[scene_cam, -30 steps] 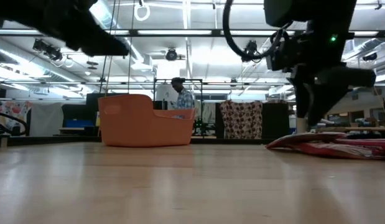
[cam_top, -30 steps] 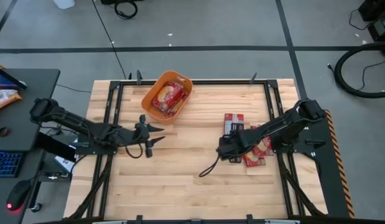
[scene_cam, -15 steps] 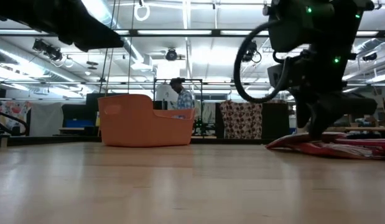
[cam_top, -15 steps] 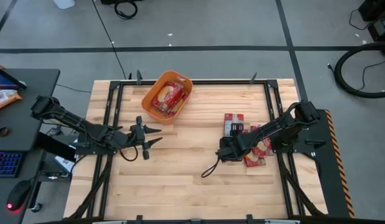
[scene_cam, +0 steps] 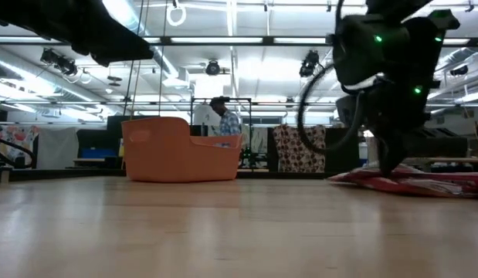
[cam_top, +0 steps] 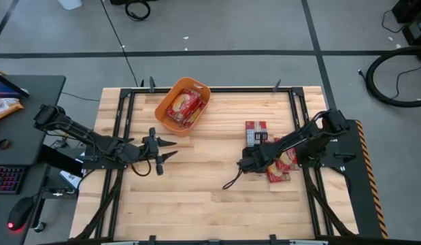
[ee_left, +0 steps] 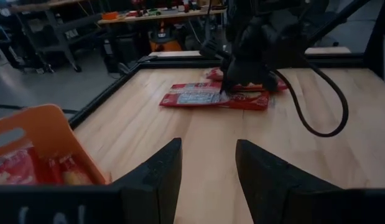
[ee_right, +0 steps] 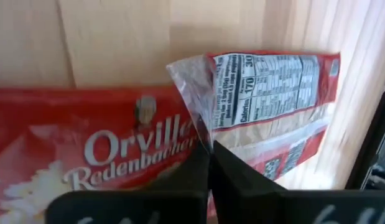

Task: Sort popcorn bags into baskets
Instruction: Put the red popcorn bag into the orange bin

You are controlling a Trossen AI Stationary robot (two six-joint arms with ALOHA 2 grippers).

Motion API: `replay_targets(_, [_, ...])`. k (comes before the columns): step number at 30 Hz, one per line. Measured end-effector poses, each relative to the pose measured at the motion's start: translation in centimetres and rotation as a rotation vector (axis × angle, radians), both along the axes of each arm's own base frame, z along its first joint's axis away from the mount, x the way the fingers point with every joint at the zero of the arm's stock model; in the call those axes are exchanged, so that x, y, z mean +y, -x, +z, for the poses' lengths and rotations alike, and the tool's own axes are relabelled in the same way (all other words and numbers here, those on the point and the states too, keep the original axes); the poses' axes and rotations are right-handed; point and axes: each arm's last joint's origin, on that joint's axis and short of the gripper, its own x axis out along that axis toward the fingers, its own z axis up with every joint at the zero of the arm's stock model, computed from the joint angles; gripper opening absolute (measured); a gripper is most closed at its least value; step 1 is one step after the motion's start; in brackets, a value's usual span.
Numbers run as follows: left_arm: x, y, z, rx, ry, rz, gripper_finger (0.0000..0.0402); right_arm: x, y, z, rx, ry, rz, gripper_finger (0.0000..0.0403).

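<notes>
The right gripper (cam_top: 245, 163) is seen down on the table (cam_top: 196, 184) at the near edge of the loose popcorn bags (cam_top: 278, 162), which are piled on the right side of the wood, well apart from the basket. In the right wrist view its fingers (ee_right: 198, 180) are pressed together with a thin flap of clear wrapper (ee_right: 191, 102) pinched between them, so a popcorn bag (ee_right: 117, 168) is being gripped by its corner. A second bag (ee_right: 273, 78) with its front facing up is lying right beside it, overlapped by the first one

From the low view the right gripper (scene_cam: 389, 158) is planted on the flat red pile (scene_cam: 412, 181), and the bags are still resting on the table surface as far as can be made out

The orange basket (cam_top: 171, 96) is placed toward the far left part of the table, and a few red bags (cam_top: 183, 107) are already packed inside it. It's also shown in the low view (scene_cam: 157, 150) with a person (scene_cam: 223, 120) standing in the room behind it

The left gripper (cam_top: 161, 146) is held above the table just this side of the basket, nothing in it. In the left wrist view its fingers (ee_left: 161, 174) are spread apart, with the basket's rim (ee_left: 52, 121) caught at the edge and the right arm (ee_left: 260, 37) over the pile (ee_left: 204, 98) farther off
</notes>
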Motion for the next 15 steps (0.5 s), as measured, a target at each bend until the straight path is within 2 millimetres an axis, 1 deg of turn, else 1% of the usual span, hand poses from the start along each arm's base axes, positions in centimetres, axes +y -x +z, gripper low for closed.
replay_targets(3, [-0.1, 0.0, -0.1, -0.003, 0.04, -0.015, 0.0155, 0.0, -1.1, 1.2, -0.023, -0.012, 0.024, 0.0014])
replay_targets(6, [-0.1, 0.0, -0.1, -0.006, 0.061, -0.025, 0.0155, 0.2, -2.6, 2.9, -0.064, -0.013, 0.069, 0.001])
replay_targets(10, [-0.1, 0.0, -0.1, -0.01, 0.086, -0.019, 0.0155, 0.5, -4.9, 6.0, -0.16, 0.028, 0.134, 0.0007])
replay_targets(15, [-0.1, 0.1, -0.4, 0.005, 0.128, -0.007, 0.0155, 0.7, -7.5, 10.6, -0.28, 0.048, 0.228, 0.0006])
